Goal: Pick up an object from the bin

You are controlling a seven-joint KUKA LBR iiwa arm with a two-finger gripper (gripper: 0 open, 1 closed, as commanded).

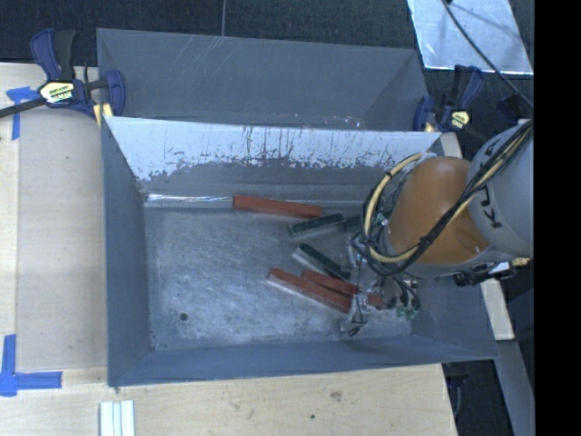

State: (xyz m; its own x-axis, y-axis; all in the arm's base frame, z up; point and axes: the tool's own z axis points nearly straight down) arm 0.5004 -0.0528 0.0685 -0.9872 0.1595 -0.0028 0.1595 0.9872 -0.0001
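Note:
My gripper is low in the bin's front right part, under the arm's orange cover. It stands at the right end of two red flat sticks that lie side by side, slanting toward it. Whether it touches them I cannot tell. Just behind them lies a dark green stick, tilted the same way.
Another dark stick lies further back, near the bin's middle right. A long red stick rests along the foot of the back wall. The left half of the bin floor is bare metal.

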